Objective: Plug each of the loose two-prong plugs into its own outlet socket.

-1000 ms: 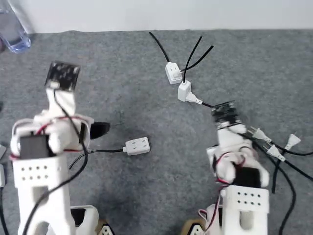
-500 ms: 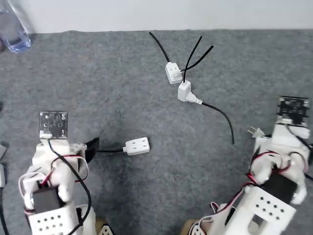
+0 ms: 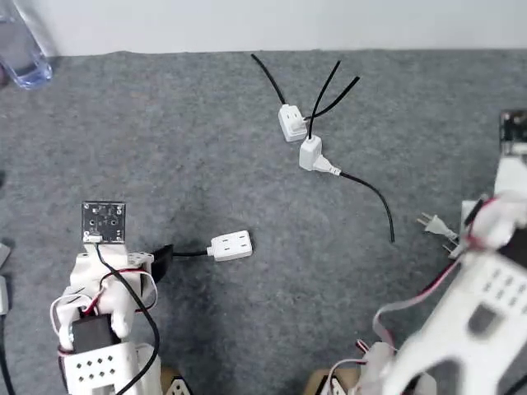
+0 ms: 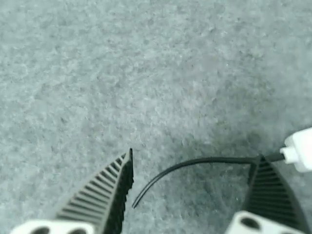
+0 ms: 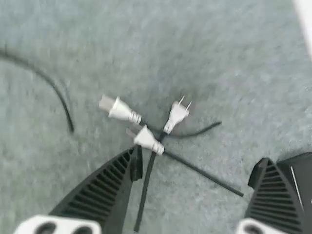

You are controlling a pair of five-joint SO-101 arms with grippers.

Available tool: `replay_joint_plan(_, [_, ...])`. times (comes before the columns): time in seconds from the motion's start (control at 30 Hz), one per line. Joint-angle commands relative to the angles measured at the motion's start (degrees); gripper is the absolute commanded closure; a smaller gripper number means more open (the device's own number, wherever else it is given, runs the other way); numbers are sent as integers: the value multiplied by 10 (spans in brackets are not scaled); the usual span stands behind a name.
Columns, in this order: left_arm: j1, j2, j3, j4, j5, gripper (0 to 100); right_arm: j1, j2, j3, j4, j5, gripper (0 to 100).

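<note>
- the right gripper [image 5: 199, 157] hangs with its jaws spread wide and nothing between them, over a cluster of three white two-prong plugs on black cords [image 5: 148, 140]. the nearest plug lies just off one fingertip, the other two lie beyond it, and their cords cross.
- in the high view one white plug of the cluster [image 3: 434, 224] lies close beside the right arm at about 9 o'clock. its long axis runs roughly 10-to-4, prongs toward 10. this arm is by far the nearer to the plugs.
- the left gripper [image 4: 195, 158], jaws likewise apart and empty, straddles the black cord of a white oblong outlet socket [image 3: 230, 245]. the socket lies near at 3 o'clock, untouched, with its long axis 9-to-3.
- farthest off, a pair of white outlet sockets [image 3: 291, 122] sits at about 11 o'clock from the plugs, well apart from both arms. one of the pair appears to hold a plug already.
- the coming move likely turns on the right jaws closing across a plug's body, not its cord.
</note>
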Motion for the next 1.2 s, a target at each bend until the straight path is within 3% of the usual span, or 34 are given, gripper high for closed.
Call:
replay_joint_plan(0.0, [8, -8, 6, -15, 3, 650, 5, 127, -105, 44, 49, 660])
replay_joint_plan(0.17, [69, -10, 22, -12, -32, 650, 3, 245, -127, 49, 146, 660])
replay_joint_plan(0.5, [88, -9, 34, -14, -40, 650, 37, 393, -115, 52, 322, 660])
replay_joint_plan(0.6, [147, -7, 41, -14, -76, 650, 50, 418, -98, 51, 377, 660])
replay_joint_plan(0.87, [317, -6, 30, -1, -164, 650, 58, 432, -71, 51, 453, 660])
replay_joint_plan(1.07, [381, -6, -22, 58, -214, 650, 57, 432, -29, -26, 484, 766])
replay_joint_plan(1.17, [389, -6, -22, 55, -212, 650, 55, 432, -8, -57, 484, 768])
